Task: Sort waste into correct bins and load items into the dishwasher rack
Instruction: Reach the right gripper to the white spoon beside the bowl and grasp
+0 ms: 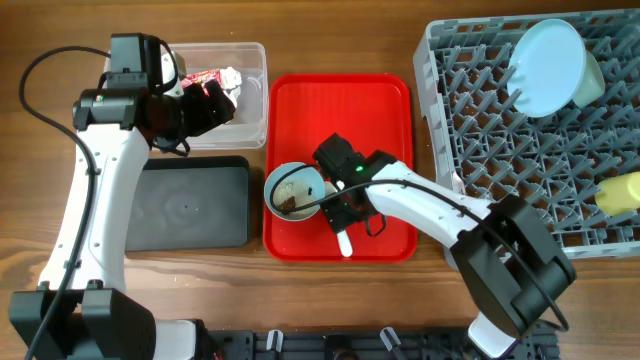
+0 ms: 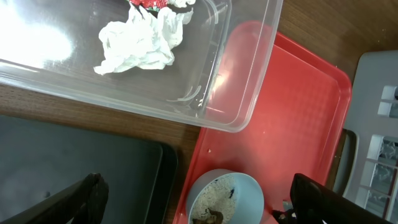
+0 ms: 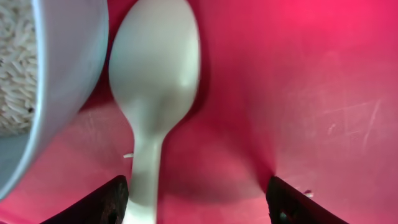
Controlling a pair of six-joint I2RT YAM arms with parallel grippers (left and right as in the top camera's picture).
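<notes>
Right wrist view: you look straight down on the white plastic spoon (image 3: 155,68), which lies flat on the red tray (image 3: 298,93).
Your right gripper (image 3: 198,196): the dark fingers stand spread apart and clamp nothing. The spoon's narrow handle runs in between them, just beside the finger on the left of the view.
Spoon shape and finish: a smooth, glossy oval head tapers to a slim handle. The head sits just beside the wall of the light blue bowl (image 3: 62,81); you cannot tell whether they touch.
Bowl contents: round, pale blue outside and inside, it holds whitish rice grains (image 3: 15,68) and brown scraps (image 1: 292,205), at the near left of the red tray.
Your left gripper (image 2: 196,186): the fingers are wide apart and empty. It hovers over the near edge of the clear tub (image 2: 249,74), well apart from the spoon.
Tub contents: inside the transparent, round-cornered plastic lie the crumpled white tissue (image 2: 143,40) and the red wrapper (image 2: 149,3).
Left side, near: the black tray (image 1: 190,205) is matte and shallow, between the tub and the table's near edge.
Right side: the grey rack (image 1: 480,120), a grid of pegs, holds the light blue plate (image 1: 548,65) tilted on edge, the mint green bowl (image 1: 594,82) behind it, and the yellow cup (image 1: 620,192) at its right edge.
</notes>
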